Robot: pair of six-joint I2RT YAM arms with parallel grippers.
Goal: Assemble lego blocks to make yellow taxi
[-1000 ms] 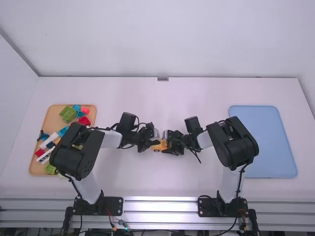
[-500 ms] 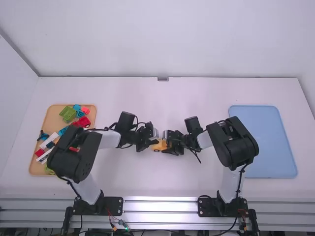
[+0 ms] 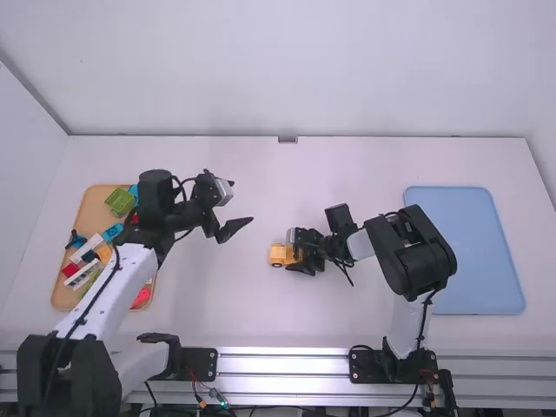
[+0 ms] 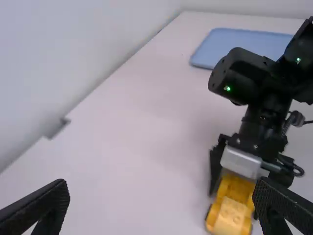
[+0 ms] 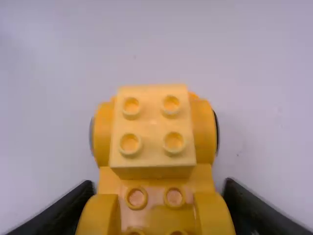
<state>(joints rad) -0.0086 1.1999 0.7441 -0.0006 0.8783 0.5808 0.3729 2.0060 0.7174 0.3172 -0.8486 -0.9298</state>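
- Left arm [image 3: 109, 287] is extended away from its base, past the orange tray [image 3: 92, 208], wrist bent toward the middle of the surface [image 3: 261, 317].
- Left end effector [image 3: 236, 228] is released, fingers spread, nothing gripped; it is held well apart from the taxi.
- Right arm [image 3: 408, 248] is folded at the elbow, forearm angled in to the middle.
- Yellow taxi [image 3: 278, 254] is located mid-surface, between the opening fingers of the right end effector [image 3: 301, 259].
- Taxi's far end is hidden by that end effector in the high view, cut off in the right wrist view.
- Right fingers are blurred there.
- Tray and its blocks [image 3: 120, 201] are partly covered by the left arm.
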